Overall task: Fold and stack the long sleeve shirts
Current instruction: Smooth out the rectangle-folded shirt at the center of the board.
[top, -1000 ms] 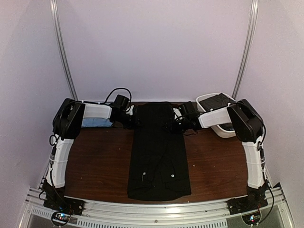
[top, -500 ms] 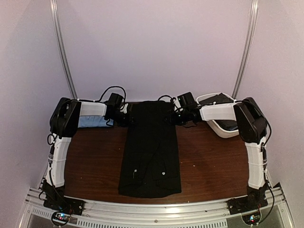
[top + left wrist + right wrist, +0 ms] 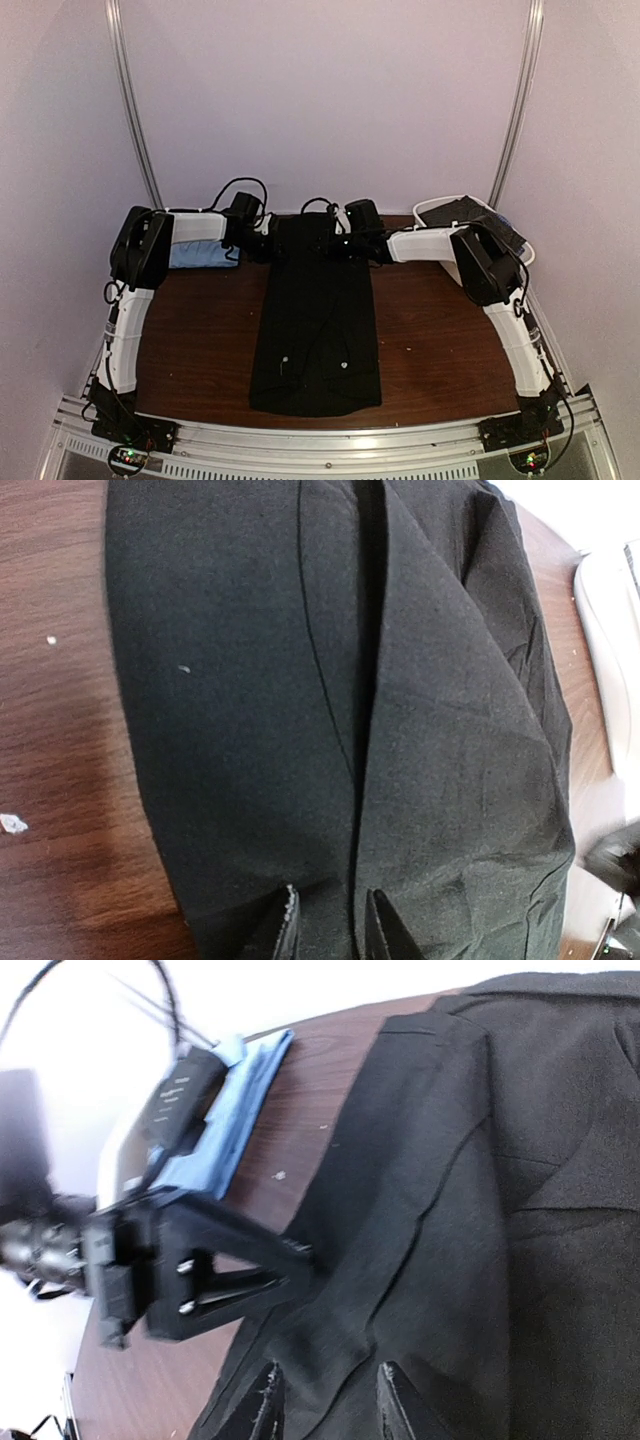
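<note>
Now that the right hand (image 3: 328, 1400) has swung inward onto the plain black cloth shirt (image 3: 318, 320), a long strip down the middle of the bench (image 3: 440, 330), it straddles the far hem, grip unclear; left hand (image 3: 330, 925) is part open at the strip's left edge.

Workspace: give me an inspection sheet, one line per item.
Surface: brown wood table, a few pale specks.
Job's things: black shirt folded into a long strip, centre; light blue shirt folded, far left.
Clutter: white tub far right, dark items inside.
Grippers: left gripper part open at the black shirt's left edge; right gripper astride a fold, grip unclear.
Cables: black loops above both wrists.
Surroundings: pale walls, two metal poles.
</note>
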Action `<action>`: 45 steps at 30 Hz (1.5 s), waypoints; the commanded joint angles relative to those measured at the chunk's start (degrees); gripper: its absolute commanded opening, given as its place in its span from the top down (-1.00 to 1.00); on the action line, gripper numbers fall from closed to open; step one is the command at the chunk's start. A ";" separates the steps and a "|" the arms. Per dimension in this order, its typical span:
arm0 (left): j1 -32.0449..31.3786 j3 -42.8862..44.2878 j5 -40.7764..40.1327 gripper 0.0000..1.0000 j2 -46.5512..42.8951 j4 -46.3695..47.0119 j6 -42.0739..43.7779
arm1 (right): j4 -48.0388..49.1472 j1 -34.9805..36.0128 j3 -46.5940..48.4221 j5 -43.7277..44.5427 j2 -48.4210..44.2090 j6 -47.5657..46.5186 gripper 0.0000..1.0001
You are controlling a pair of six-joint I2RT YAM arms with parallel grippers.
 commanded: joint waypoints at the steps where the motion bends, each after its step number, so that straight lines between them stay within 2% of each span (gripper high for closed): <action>1: 0.84 1.47 -0.93 0.50 1.68 -0.88 1.80 | 1.20 -1.10 5.94 2.16 5.00 3.72 0.35; 6: 0.79 0.86 -0.80 0.51 1.73 -0.97 2.07 | -1.55 -2.32 12.87 4.09 11.10 7.56 0.38; 10: 0.79 0.73 -0.63 0.51 1.58 -1.00 2.09 | -2.44 -2.43 13.99 3.96 12.38 9.46 0.38; 19: 0.79 -1.44 -2.69 0.50 -1.38 -0.92 1.40 | -2.76 -2.78 12.57 2.17 10.37 11.38 0.37; 25: 0.79 -5.22 -6.73 0.50 -7.50 -1.54 0.15 | -4.75 -3.04 11.81 0.53 5.31 6.32 0.28; 29: -0.03 -12.11 -9.73 0.50 -14.61 0.17 -2.95 | -6.13 -3.39 12.05 -1.15 3.20 5.11 0.24; 32: -1.73 -19.92 -11.12 0.50 -20.76 1.55 -4.41 | -5.68 -3.07 6.90 -2.04 -0.26 4.50 0.24; 37: -5.53 -32.30 -12.09 0.49 -31.31 3.56 -5.54 | 3.78 -2.45 -9.18 -3.13 -8.34 6.84 0.26; 45: -9.97 -46.92 -7.98 0.49 -41.74 7.26 -8.35 | 11.82 -2.21 -19.80 -4.72 -6.83 12.87 0.31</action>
